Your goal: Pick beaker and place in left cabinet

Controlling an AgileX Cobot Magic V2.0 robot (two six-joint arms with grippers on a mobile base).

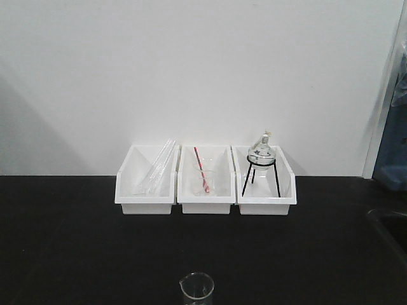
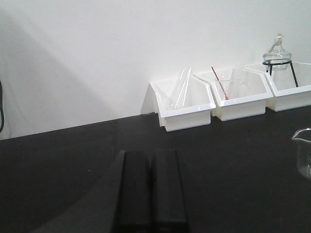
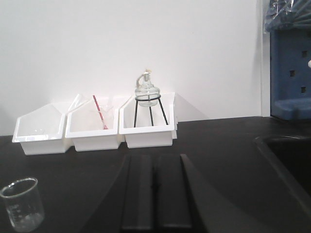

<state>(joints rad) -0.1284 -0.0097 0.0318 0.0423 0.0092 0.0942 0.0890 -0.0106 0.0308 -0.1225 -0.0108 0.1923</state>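
The matte black worktop (image 1: 76, 241) fills the lower half of the front view. Three white plastic bins (image 1: 205, 207) stand in a row at its far edge, in the centre of the frame. The left hand (image 2: 151, 156) and the right hand (image 3: 155, 159) sit at the bottom centre of their wrist views, fingers pressed together and holding nothing. The small clear glass beaker (image 1: 196, 289) stands upright at the bottom centre, touched by neither hand. I judge the task not begun: grasping, lifting and placing remain, and the left cabinet is in no view.
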